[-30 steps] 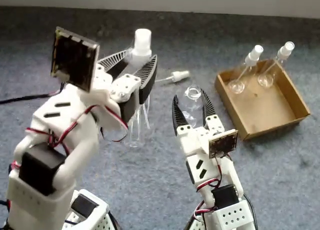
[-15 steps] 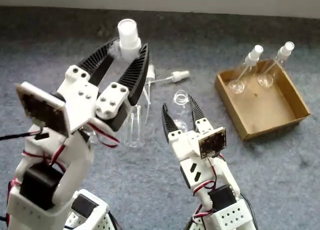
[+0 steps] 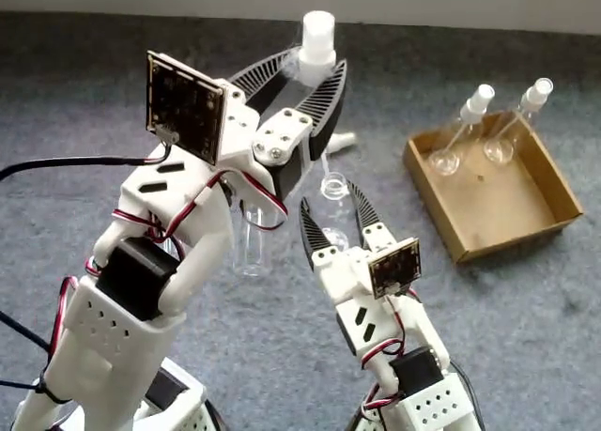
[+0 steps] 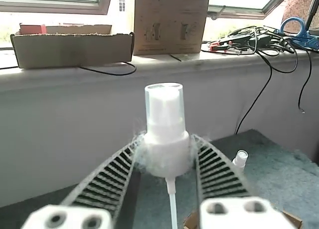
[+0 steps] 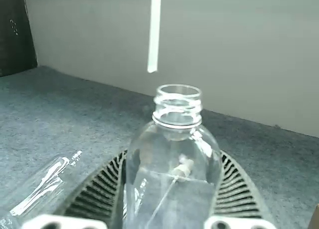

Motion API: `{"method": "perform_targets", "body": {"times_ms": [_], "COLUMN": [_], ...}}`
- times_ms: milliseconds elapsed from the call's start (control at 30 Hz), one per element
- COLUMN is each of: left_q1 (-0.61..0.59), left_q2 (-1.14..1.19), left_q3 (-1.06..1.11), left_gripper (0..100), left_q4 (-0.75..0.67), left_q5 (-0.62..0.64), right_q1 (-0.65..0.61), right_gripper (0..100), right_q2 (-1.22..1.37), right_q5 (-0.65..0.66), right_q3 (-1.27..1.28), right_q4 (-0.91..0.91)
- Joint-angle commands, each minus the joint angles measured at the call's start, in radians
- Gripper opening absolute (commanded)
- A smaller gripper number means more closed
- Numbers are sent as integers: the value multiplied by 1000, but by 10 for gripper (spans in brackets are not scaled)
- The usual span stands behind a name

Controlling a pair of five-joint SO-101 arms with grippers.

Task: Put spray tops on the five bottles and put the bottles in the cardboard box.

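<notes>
Left pincer (image 3: 315,67) pinches a spray top (image 4: 163,129); its tube (image 5: 154,29) hangs just above the rim of the bottle (image 5: 174,139); right pincer (image 3: 331,201) clamps that bottle upright.

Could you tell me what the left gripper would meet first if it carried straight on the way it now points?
Probably the pale wall under the windowsill: the left gripper, shut on the white plastic spray top, points at it with nothing between, though depth is unclear.
</notes>
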Motion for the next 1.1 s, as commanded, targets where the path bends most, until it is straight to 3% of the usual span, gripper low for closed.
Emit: {"method": "perform_targets", "body": {"times_ms": [0, 233, 467, 900, 1067], "left_q1": [21, 22, 18, 24, 81], "left_q2": [8, 7, -1, -133, -134], "left_q3": [-50, -18, 125, 274, 348], "left_gripper": [13, 13, 13, 13, 13], "left_q4": [-64, -74, -207, -215, -215], "left_q5": [12, 12, 11, 11, 11], "right_q1": [-10, -7, -7, -7, -7], "right_gripper": [128, 128, 128, 128, 128], "right_q2": [-15, -13, -10, -12, -12], "right_q5": [-2, -2, -2, -2, -2], "right_q3": [133, 133, 133, 133, 133], "right_q4": [2, 2, 2, 2, 2]}}
